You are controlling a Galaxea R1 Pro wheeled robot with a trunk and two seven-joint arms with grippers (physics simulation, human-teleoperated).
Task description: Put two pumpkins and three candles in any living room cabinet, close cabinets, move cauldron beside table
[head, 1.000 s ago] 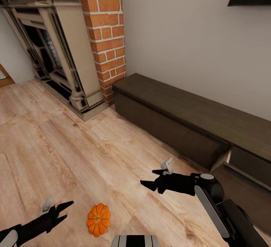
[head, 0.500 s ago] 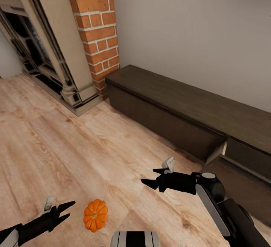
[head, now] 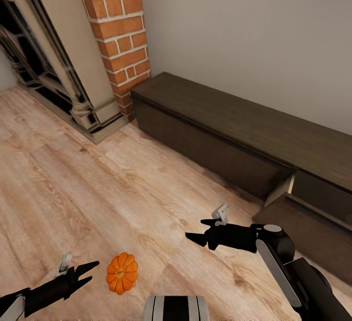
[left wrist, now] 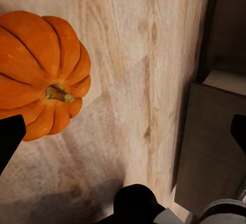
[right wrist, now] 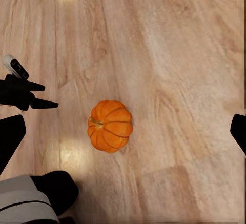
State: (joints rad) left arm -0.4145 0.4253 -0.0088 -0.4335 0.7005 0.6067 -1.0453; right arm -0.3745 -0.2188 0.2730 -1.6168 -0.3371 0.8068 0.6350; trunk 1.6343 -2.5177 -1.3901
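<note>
Down on the wooden floor (head: 73, 198), near the robot, a pumpkin (head: 121, 273) lies just right of the left tool (head: 90, 272), whose fingers are spread and empty. Farther right, the right tool (head: 198, 230) hovers open, empty too. Beyond, the cabinet (head: 205, 115) has one drawer (head: 303, 223) pulled out at right.
</note>
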